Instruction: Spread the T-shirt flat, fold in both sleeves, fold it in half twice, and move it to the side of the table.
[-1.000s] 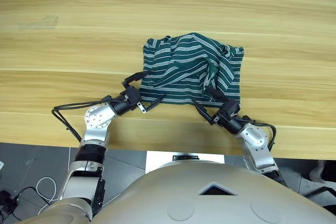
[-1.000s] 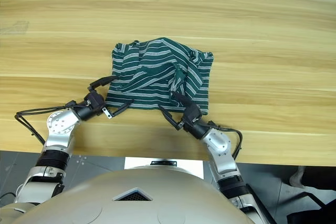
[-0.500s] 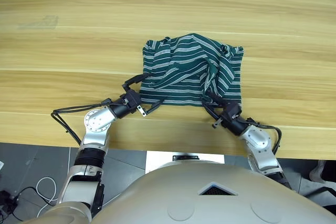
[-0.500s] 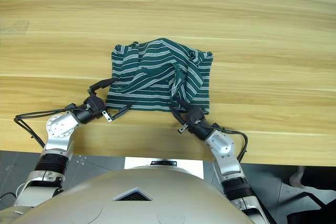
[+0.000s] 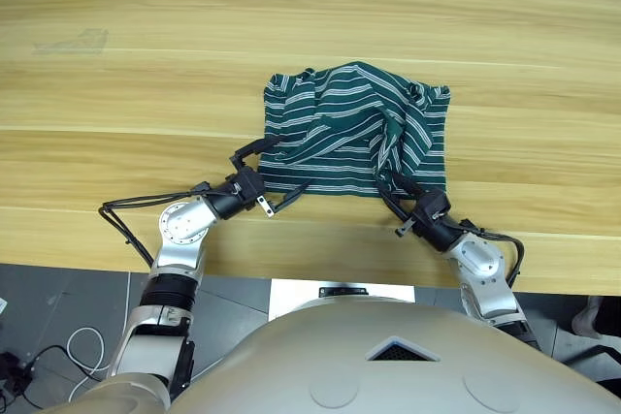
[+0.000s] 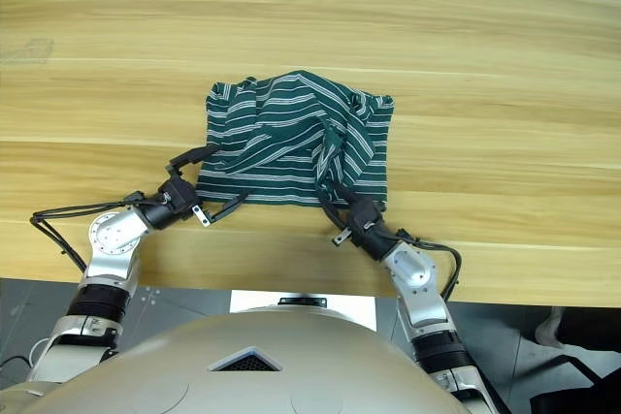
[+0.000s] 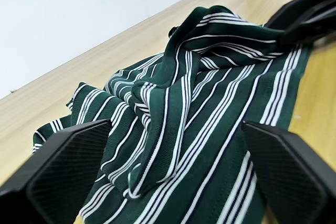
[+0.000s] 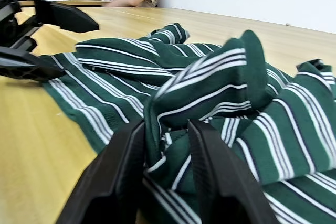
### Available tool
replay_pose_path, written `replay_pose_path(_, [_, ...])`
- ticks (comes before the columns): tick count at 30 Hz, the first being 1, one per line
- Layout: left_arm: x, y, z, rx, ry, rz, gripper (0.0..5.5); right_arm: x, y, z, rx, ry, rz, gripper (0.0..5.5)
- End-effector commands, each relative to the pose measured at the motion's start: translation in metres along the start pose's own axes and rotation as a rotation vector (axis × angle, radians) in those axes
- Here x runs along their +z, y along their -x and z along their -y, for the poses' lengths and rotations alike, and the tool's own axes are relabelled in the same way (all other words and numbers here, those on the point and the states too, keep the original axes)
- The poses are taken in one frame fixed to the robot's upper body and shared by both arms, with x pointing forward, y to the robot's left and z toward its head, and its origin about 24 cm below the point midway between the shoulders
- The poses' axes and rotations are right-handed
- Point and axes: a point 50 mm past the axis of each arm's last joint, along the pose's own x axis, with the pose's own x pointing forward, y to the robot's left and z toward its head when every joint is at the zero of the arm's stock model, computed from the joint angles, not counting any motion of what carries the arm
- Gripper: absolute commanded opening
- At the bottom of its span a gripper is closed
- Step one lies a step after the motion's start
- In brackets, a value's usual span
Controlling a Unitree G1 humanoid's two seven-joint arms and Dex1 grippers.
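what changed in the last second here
The right gripper closed in at the near right edge and pinched a raised fold of the T-shirt. The left gripper barely shifted, staying open around the near left corner. The T-shirt stayed bunched in place on the table.

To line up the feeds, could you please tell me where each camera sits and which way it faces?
Left eye: on the head, looking down at the T-shirt on the table; both arms show.
Right eye: beside it, same scene.
Left wrist: low over the table, facing the T-shirt between its open jaws.
Right wrist: low, facing the T-shirt pinched in its jaws; the left jaws show too.
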Motion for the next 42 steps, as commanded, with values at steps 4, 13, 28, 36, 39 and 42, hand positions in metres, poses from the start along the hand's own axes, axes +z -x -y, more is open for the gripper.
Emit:
replay_pose_path(4, [0.003,0.001,0.004,-0.007,-0.002,0.014,4.59,0.010,-0.005,0.013,-0.097,0.045,-0.019,1.45])
replay_pose_path(13, [0.007,-0.005,0.006,-0.016,-0.007,0.034,4.59,0.014,-0.004,0.014,-0.128,0.066,-0.055,0.42])
replay_pose_path(28, [0.007,-0.019,-0.008,-0.009,-0.026,-0.019,4.59,0.006,0.002,0.007,-0.174,0.024,-0.087,0.03])
replay_pose_path(36, [0.005,-0.025,-0.026,0.130,0.029,-0.100,4.59,0.006,0.000,0.002,-0.162,0.025,-0.072,0.03])
replay_pose_path(39, [0.003,-0.024,-0.028,0.140,0.065,-0.136,4.59,0.007,0.001,0.001,-0.165,0.023,-0.064,0.03])
replay_pose_path(42, [0.004,-0.022,-0.024,0.118,0.108,-0.143,4.26,0.007,0.001,-0.001,-0.166,0.020,-0.061,0.00])
